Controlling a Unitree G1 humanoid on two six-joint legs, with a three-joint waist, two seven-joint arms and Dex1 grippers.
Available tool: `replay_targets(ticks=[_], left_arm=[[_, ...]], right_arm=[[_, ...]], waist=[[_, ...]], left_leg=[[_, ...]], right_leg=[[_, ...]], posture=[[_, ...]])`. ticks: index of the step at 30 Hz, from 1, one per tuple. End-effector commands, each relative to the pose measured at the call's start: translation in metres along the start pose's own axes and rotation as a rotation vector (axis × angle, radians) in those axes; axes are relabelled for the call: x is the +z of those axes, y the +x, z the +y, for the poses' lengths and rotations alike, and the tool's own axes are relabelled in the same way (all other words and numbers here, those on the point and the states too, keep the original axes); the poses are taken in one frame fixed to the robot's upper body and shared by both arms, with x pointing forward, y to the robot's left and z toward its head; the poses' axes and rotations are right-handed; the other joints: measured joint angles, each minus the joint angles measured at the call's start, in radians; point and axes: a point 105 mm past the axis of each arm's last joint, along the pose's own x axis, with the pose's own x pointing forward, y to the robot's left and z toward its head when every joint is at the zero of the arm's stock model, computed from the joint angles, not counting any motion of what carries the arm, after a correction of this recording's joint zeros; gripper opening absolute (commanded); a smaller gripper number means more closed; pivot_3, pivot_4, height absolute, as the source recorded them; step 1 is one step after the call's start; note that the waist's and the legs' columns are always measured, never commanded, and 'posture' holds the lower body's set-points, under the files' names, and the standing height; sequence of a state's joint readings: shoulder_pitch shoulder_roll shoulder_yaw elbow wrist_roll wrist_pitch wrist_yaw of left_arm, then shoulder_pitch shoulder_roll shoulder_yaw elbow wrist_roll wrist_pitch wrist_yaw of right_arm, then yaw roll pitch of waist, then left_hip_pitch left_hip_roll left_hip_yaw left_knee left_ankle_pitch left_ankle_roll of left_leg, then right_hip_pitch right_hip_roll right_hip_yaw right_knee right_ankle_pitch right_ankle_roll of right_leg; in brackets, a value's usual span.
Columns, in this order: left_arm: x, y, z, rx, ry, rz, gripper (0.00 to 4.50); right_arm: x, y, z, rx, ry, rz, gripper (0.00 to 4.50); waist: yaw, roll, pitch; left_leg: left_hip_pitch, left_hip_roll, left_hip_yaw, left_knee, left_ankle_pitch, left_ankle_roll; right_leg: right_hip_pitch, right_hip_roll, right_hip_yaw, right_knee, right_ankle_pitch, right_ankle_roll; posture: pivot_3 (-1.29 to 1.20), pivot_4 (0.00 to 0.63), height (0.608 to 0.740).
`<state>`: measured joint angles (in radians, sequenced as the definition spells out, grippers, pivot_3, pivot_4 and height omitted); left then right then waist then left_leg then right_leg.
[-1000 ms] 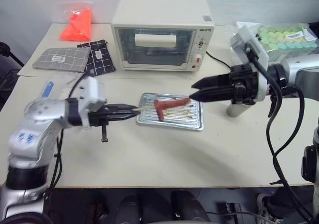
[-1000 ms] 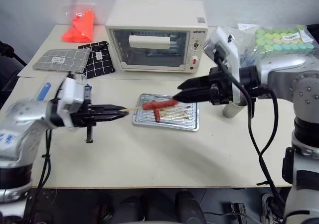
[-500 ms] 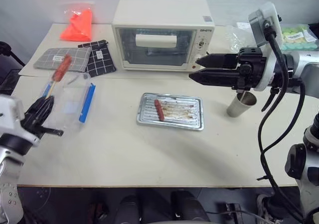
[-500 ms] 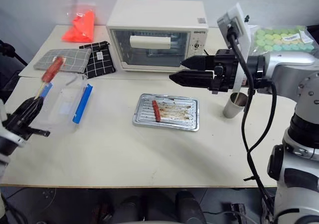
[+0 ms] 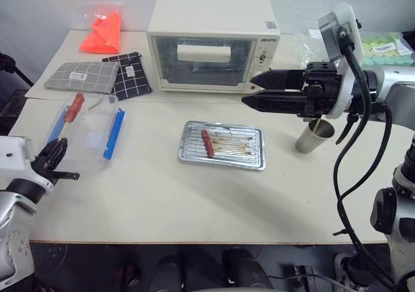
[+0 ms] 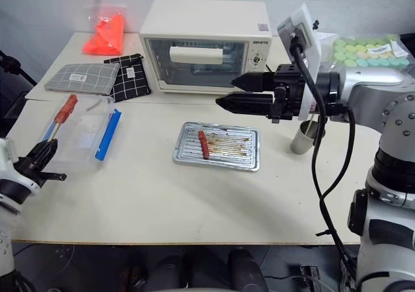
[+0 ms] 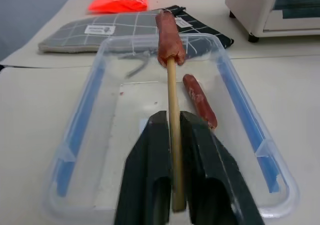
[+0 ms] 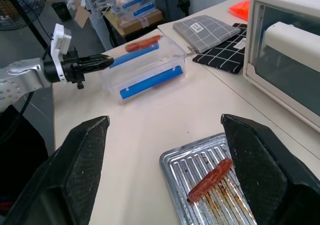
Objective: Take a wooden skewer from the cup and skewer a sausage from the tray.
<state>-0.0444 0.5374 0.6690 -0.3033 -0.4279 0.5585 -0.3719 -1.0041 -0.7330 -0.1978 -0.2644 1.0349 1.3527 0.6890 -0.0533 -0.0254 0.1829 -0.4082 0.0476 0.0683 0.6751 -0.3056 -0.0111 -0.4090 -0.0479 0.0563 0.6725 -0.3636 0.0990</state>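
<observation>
Our left gripper [image 7: 175,135] has carried the wooden skewer [image 7: 173,130], sausage [image 7: 169,32] speared, from the tray [image 5: 224,145] over the plastic box [image 5: 91,133] at the table's left edge. It clamps the stick; our right gripper [image 5: 249,91] hangs spread, empty. Skewering looks done; next we lower and release.

Silver-grey arms, black fingers, cables everywhere

The right arm [image 5: 395,84] is a smooth silver shell with thick black cables looping off it and a white camera block on the wrist; the left gripper [image 5: 57,150] has stubby black fingers behind a white wrist housing.
</observation>
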Motion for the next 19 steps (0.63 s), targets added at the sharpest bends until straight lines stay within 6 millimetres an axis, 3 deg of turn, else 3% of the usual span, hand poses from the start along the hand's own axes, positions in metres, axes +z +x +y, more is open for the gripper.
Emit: replay_targets(ticks=[1,6,10,14,19], left_arm=[[0.023,-0.001,0.006,0.014,0.050,-0.063,1.40],[0.032,-0.029,0.010,0.006,0.061,-0.063,2.49],[0.040,-0.068,0.024,-0.022,0.058,-0.013,2.49],[0.046,-0.106,0.056,-0.003,0.063,0.066,2.49],[0.067,-0.116,0.080,0.040,0.085,0.030,2.49]], right_arm=[[0.006,-0.003,0.004,0.009,-0.022,-0.031,3.75],[0.001,-0.006,0.000,-0.004,-0.007,-0.024,3.75],[-0.005,-0.008,-0.004,-0.012,-0.017,0.020,3.75],[-0.009,-0.012,-0.005,0.010,-0.030,0.057,3.75],[-0.010,-0.012,-0.007,0.035,-0.049,0.063,3.75]], waist=[[-0.002,0.000,0.000],[-0.010,0.000,0.000],[-0.011,0.000,0.000],[-0.009,0.000,0.000],[-0.005,0.000,0.000]], left_leg=[[0.000,0.000,0.000,0.000,0.000,0.000],[0.001,0.000,0.001,-0.007,0.000,-0.001],[0.000,0.001,0.001,-0.009,0.003,-0.004],[0.002,0.000,0.001,-0.009,0.001,-0.002],[0.003,0.000,0.000,-0.010,0.001,-0.003]], right_leg=[[0.000,0.000,0.000,0.000,0.000,0.000],[-0.001,0.000,0.000,0.000,0.000,0.000],[-0.002,0.000,0.000,0.000,0.000,0.000],[0.000,-0.001,0.000,-0.007,-0.001,-0.002],[0.000,-0.001,-0.001,-0.008,0.000,-0.004]], posture=[[0.00,0.150,0.740],[0.00,0.150,0.740],[0.00,0.150,0.740],[0.00,0.150,0.740],[0.00,0.150,0.740]])
